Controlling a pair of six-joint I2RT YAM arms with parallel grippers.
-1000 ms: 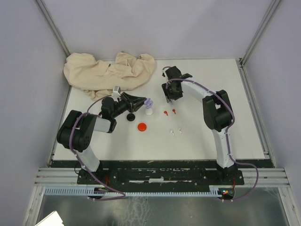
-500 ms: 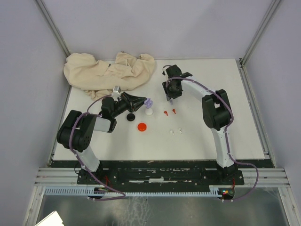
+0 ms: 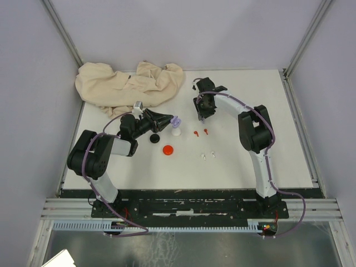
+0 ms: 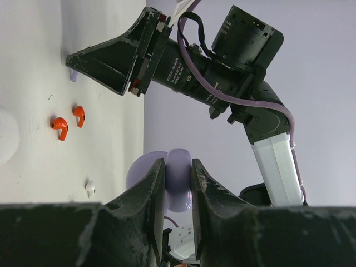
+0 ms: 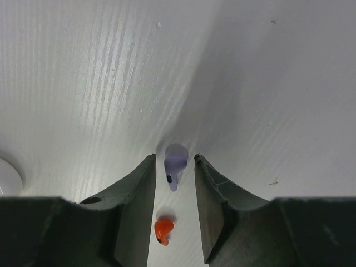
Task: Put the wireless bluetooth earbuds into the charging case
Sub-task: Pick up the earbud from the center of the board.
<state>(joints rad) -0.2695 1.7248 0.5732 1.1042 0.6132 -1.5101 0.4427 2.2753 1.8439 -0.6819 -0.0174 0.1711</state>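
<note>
Looks like a robotics lab test cell rather than a home or shop. Boxed in by plain lilac wall panels (image 3: 183,33) framed with aluminium posts (image 3: 62,30) at 11 and 1 o'clock. Floored with a bare white tabletop (image 3: 267,161). Edged at 6 o'clock with slotted metal rails (image 3: 189,210) carrying two cabled robot arms (image 3: 92,158) and small coloured indicator lights (image 3: 267,227).

**Two black-and-white arms on one black base plate (image 3: 189,208)**

The left arm (image 3: 100,153) and right arm (image 3: 256,133) have bulky black joint housings and white lower links, and a purple cable (image 3: 245,105) trails along each. The left tool (image 4: 178,183) and right tool (image 5: 173,167) carry scuffed matte-black wedge fingers (image 5: 133,211). White lettering runs along a black wrist barrel (image 4: 194,78).
</note>
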